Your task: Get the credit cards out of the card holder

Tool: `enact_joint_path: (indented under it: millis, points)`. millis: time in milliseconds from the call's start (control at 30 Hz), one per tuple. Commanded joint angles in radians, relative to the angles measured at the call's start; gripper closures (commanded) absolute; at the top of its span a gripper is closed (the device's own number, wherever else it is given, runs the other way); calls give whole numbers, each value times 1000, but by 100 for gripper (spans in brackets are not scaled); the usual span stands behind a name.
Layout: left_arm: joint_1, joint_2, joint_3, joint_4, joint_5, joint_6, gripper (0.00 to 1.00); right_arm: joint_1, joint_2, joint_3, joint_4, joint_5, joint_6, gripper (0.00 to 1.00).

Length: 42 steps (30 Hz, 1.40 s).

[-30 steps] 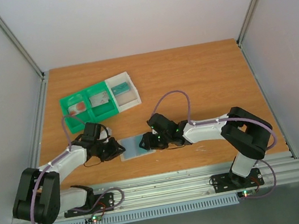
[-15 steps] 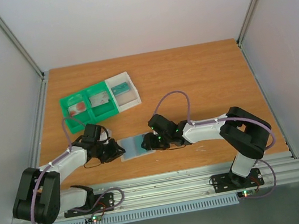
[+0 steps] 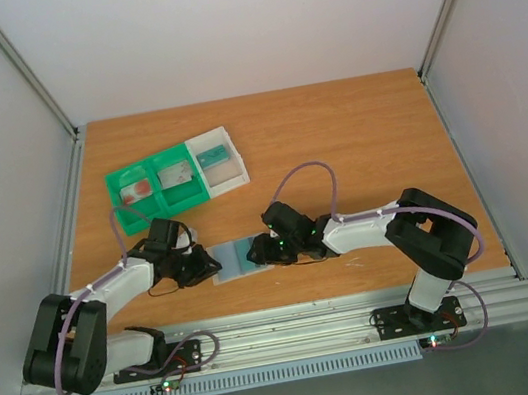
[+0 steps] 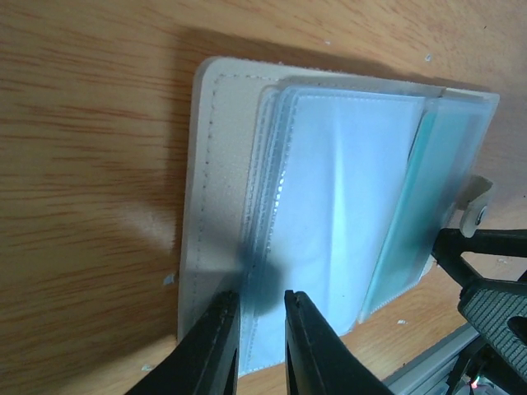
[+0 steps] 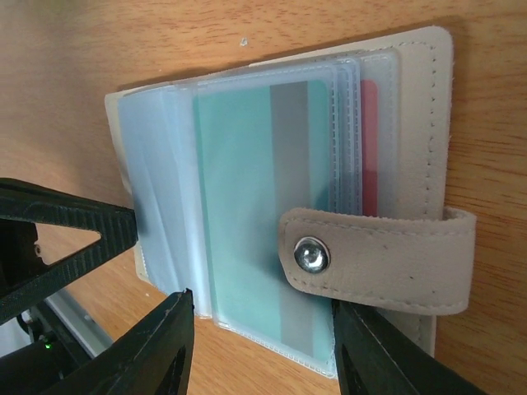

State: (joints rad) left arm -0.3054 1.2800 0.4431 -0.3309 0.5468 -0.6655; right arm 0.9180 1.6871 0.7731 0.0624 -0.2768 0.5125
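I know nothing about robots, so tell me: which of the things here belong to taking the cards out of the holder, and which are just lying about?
Part of the job:
card holder; teal card and red card inside it; left fingers; right fingers.

Just lying about:
green-and-white tray, farther back on the table, touched by neither arm.

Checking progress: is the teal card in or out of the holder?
In: teal card lies inside a clear sleeve of the holder.
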Motion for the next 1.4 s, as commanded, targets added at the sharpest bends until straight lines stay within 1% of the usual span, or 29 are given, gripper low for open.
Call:
enact_joint_path:
  millis: [0, 267, 600, 967, 1200, 1367]
  points:
    - [-7, 12, -12, 48, 12, 2, 82, -2, 16, -24, 89, -22, 36, 52]
    - [-7, 12, -11, 51, 15, 0, 82, -4, 18, -56, 186, -50, 73, 53]
    - [-6, 9, -10, 47, 12, 0, 82, -4, -31, -75, 207, -42, 76, 54]
    - [-6, 1, -7, 37, 6, -5, 83, -4, -35, -75, 289, -112, 69, 54]
    - [-7, 7, -5, 32, 1, -5, 83, -4, -44, -76, 310, -131, 65, 53]
    - [-6, 10, -7, 33, -1, -5, 82, -4, -24, -68, 355, -163, 72, 53]
